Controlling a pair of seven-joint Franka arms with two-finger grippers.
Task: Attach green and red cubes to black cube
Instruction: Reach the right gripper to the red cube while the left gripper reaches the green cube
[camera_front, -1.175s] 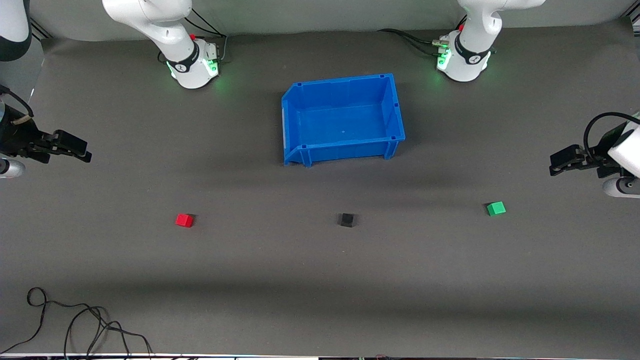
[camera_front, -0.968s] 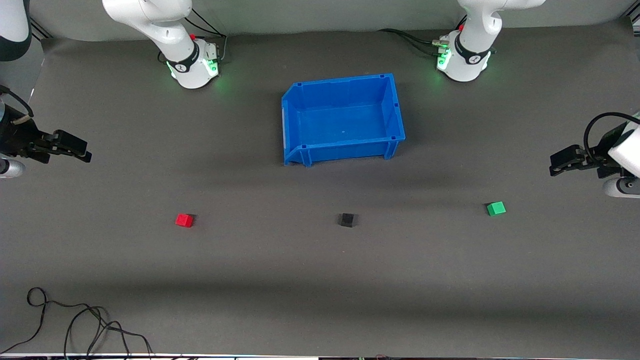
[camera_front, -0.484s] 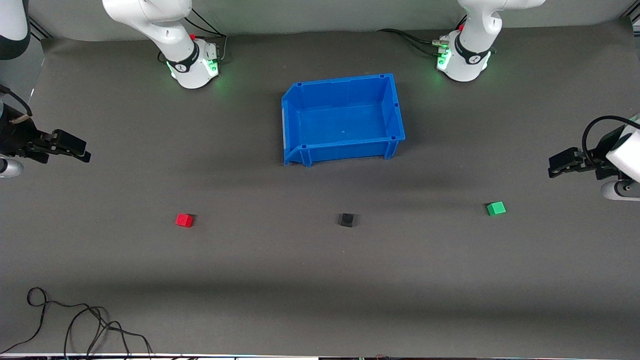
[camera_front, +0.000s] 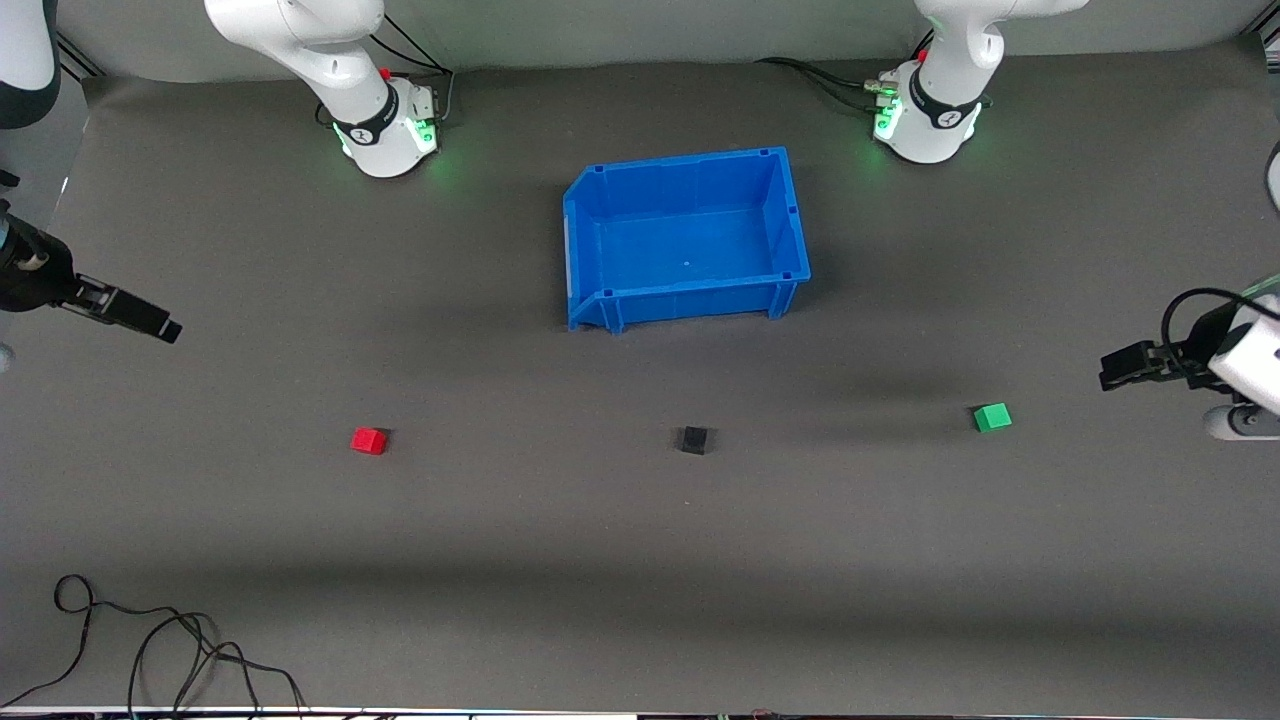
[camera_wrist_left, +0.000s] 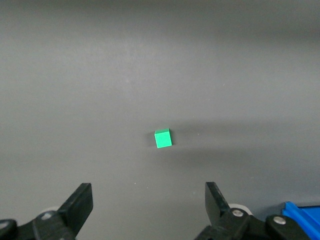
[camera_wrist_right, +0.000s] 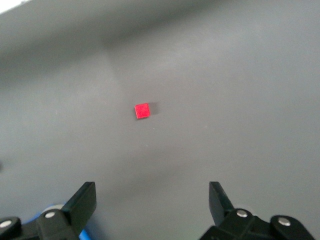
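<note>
- Red cube (camera_front: 368, 440) sits on the grey mat (camera_front: 640, 560), toward the right arm's end of the table, nothing touching it. Also seen in the right wrist view (camera_wrist_right: 142, 110).
- Black cube (camera_front: 693, 439) on the mat between the two coloured cubes, well apart from both, nearer the front camera than the blue bin (camera_front: 790, 215).
- Green cube (camera_front: 992, 417) on the mat toward the left arm's end, alone. Left wrist view has it too (camera_wrist_left: 163, 138).
- All three cubes roughly in one row, none joined.
- Right gripper (camera_front: 165, 328) up in the air over bare mat at the right arm's end; fingers (camera_wrist_right: 85, 200) spread wide apart, holding nothing.
- Left gripper (camera_front: 1112, 368) up over the mat at the left arm's end, near the green cube but not over it; fingers (camera_wrist_left: 82, 200) wide apart, nothing between them.
- Blue bin upright, no cubes inside.
- Loose black cable (camera_front: 150, 650) on the mat at the edge nearest the camera, right arm's end.
</note>
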